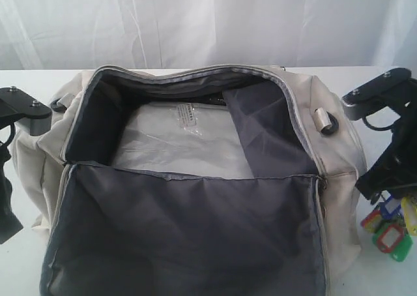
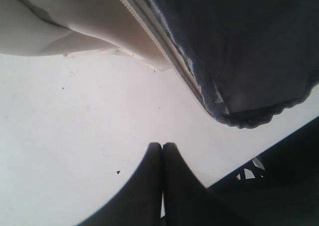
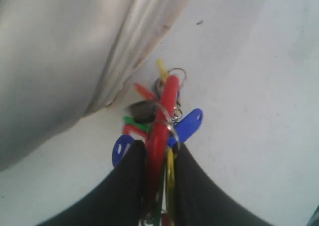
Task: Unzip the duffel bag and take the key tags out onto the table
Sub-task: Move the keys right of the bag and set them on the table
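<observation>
The cream duffel bag (image 1: pixel 342 178) is seen unzipped on the white table (image 2: pixel 70 151), with its dark grey lining exposed and its flap folded forward. The key tags (image 3: pixel 167 106), red, blue, yellow, green and black plastic tabs on metal rings, are clamped between the jaws of the right gripper (image 3: pixel 158 149), just beside the bag's right end. The left gripper (image 2: pixel 162 147) is held empty over the table, jaws pressed together.
</observation>
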Robot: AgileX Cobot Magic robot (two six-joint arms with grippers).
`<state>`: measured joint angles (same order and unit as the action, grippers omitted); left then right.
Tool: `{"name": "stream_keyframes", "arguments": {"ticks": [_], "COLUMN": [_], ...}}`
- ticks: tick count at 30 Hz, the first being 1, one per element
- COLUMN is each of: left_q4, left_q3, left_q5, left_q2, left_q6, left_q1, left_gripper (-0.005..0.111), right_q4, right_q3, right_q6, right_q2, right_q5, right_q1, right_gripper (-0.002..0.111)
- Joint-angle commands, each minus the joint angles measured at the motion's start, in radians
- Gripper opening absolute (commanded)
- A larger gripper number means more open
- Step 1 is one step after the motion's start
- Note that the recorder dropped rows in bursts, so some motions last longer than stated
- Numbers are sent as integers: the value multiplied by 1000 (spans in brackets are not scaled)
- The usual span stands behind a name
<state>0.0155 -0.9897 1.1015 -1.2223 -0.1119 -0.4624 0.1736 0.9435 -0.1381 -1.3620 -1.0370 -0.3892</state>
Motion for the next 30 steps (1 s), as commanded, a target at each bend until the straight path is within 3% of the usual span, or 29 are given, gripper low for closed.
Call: {"name": "stream_keyframes", "arguments": {"ticks": [1,21,24,30], "left_q4": [-21,-67,-75,-74], "left_q3": [3,3,3,3], "left_q5": [24,21,24,20], "left_q2": [8,8,8,8], "left_q6": [-4,-46,-48,-52], "left_q1": [1,1,1,1], "left_gripper": [0,0,0,0], "right_q4": [88,-31,-63,-116], "right_q3": [0,-2,-2,-2], "right_q6": [64,11,11,11], "right_q2": [-79,-313,-325,-325], "right_q5": [45,172,196,221], "right_q1": [12,12,12,12], "right_gripper": [0,1,13,54]}}
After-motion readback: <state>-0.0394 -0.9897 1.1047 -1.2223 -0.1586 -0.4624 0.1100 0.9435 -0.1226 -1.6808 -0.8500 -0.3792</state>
